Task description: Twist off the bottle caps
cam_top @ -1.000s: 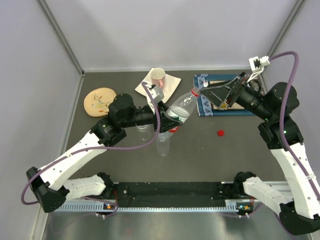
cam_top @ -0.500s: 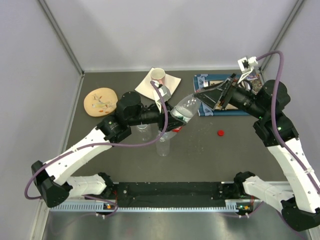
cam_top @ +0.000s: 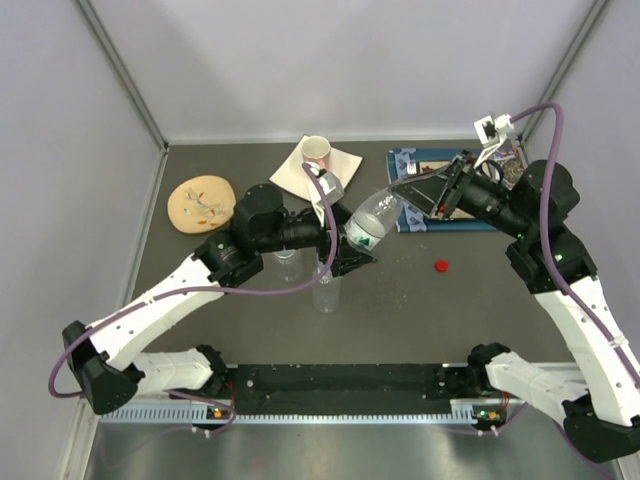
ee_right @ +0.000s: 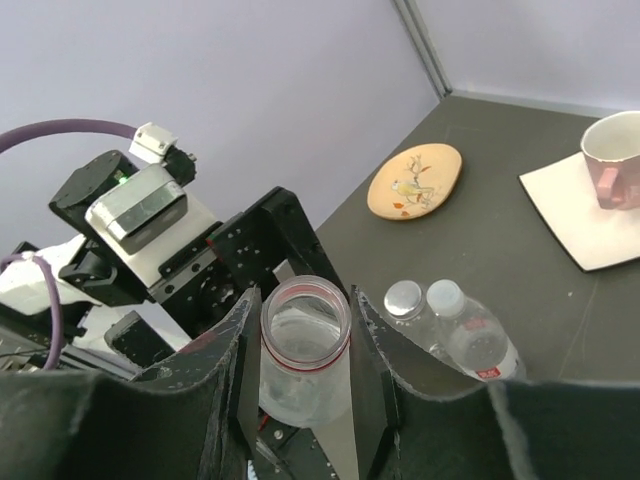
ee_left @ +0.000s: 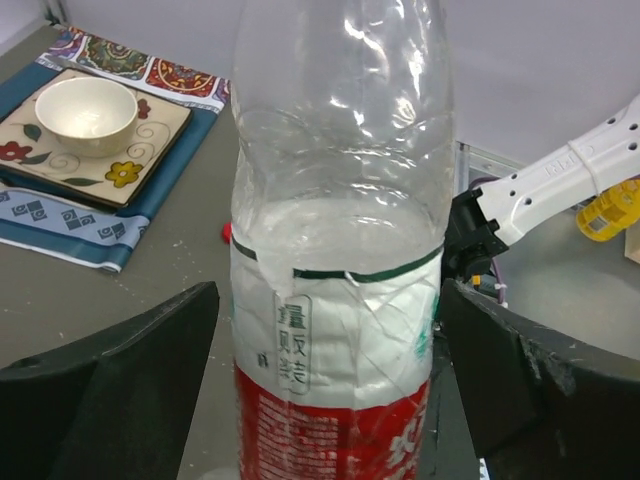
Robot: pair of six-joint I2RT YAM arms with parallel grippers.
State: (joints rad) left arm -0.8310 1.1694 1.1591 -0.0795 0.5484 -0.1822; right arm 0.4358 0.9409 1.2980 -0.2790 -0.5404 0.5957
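Labelled bottle (ee_left: pixel 335 300) between parted tool fingers (ee_left: pixel 120 385), white bowl (ee_left: pixel 87 108) on plate (ee_left: pixel 120 175)

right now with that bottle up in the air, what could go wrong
1. The open bottle hangs tilted with water inside, gripped only at its neck by the right hand. The left hand is open around its body. The bottle may slip or spill.
2. If it drops, it could topple the capped bottles standing below.
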